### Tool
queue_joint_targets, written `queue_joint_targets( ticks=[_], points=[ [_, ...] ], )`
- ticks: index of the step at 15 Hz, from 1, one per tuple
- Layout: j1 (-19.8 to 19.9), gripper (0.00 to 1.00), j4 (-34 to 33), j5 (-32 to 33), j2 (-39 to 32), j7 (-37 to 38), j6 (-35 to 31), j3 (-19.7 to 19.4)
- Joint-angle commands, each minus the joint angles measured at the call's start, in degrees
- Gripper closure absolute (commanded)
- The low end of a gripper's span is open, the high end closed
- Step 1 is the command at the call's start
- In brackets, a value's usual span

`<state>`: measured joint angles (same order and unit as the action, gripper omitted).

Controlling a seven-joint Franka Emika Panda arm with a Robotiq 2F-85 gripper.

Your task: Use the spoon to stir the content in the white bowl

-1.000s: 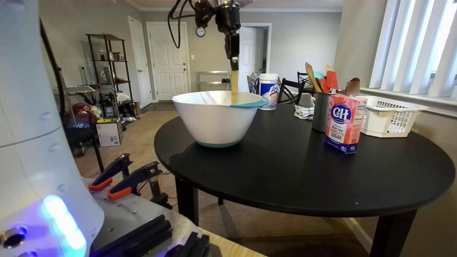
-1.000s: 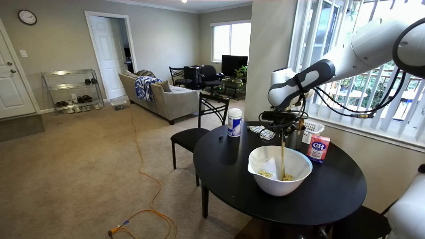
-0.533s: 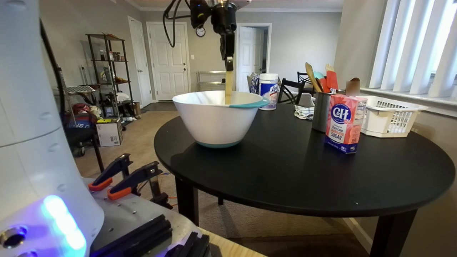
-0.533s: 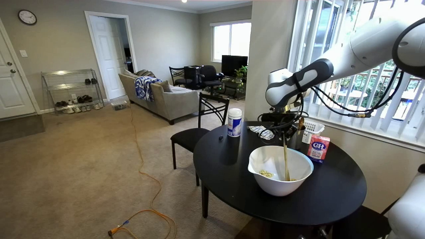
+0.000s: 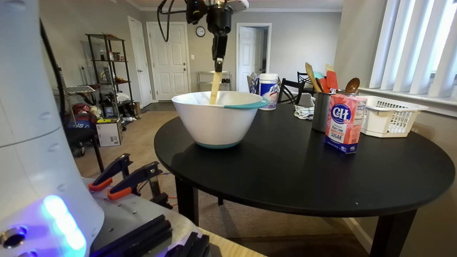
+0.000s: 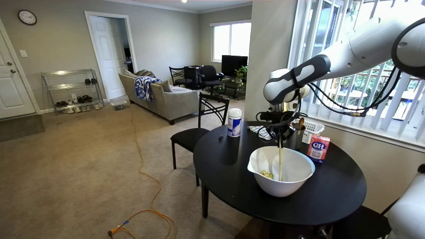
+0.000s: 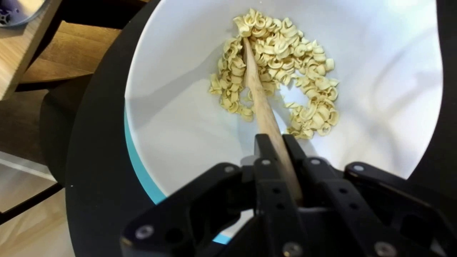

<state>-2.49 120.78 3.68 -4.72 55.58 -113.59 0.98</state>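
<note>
Gripper [image 7: 276, 139]'s got the spoon [image 7: 263, 107] pinched, far end down among the pasta [image 7: 282, 48] in the white bowl [image 5: 217, 123], near the table [image 5: 285, 175] edge.

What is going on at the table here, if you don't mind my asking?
The robot's gripper holds a wooden spoon, apparently to stir. The spoon's lower end is down among pale, curled pasta-like pieces in the large white bowl. The pieces lie in a rough horseshoe around a bare patch. The bowl stands on the round black table, with a box of sugar also on it.
</note>
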Motion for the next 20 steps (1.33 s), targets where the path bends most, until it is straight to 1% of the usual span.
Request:
queue_joint_targets(
  ticks=[1, 5, 11, 13, 17, 20],
  points=[
    [0.5, 0.97, -0.5, -6.0, -0.5, -3.6, 0.5, -0.2],
    [0.8, 0.97, -0.8, -8.8, -1.0, -3.3, -0.4, -0.8],
    [0.9, 0.97, -0.1, -10.4, -1.6, -2.1, -6.4, -1.9],
    [1.0, 0.97, 0.0, -11.1, -1.6, -2.1, -7.1, -2.2],
    [1.3, 0.97, 0.3, -11.4, -1.6, -1.6, -10.0, -2.6],
    [1.5, 0.97, 0.6, -10.2, -1.6, -0.6, -12.0, -3.2]
  ],
)
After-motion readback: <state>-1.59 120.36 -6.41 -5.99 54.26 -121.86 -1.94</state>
